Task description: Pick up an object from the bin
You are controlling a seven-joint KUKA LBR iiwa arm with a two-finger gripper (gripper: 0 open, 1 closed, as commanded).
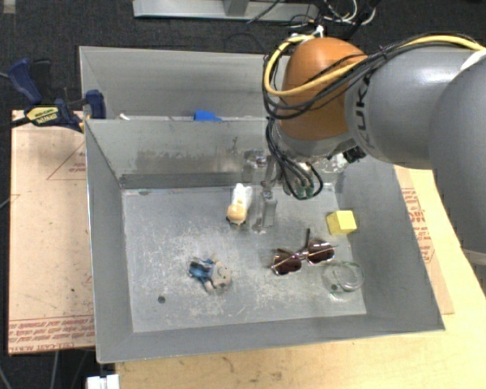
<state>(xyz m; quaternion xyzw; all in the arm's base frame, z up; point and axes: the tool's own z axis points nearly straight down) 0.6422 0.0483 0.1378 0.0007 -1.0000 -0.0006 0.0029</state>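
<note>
a: where does your camera view put the gripper?

b: you see the gripper down over the middle of the bin, a little toward its far edge. the arm comes in from the bin's right edge, with the orange cover on the wrist above it.

a: spread or pressed together?

b: you cannot tell from this angle; the wrist and its cables hide too much.

a: what is nearest to it?

b: a small white and tan piece lies on the bin floor just beside the gripper, on the side toward the bin's left edge. you cannot tell whether the two touch, and nothing shows it gripped.

a: and the rest of the bin?

b: a yellow block sits toward the right edge, apart from the gripper. a pair of sunglasses with dark reddish lenses lies between the gripper and the near edge. a clear round piece sits just beside them, toward the near right corner. a small blue and grey toy lies by itself toward the near edge, left of the middle. all of these lie singly, the block and the clear piece close to the right wall.
</note>
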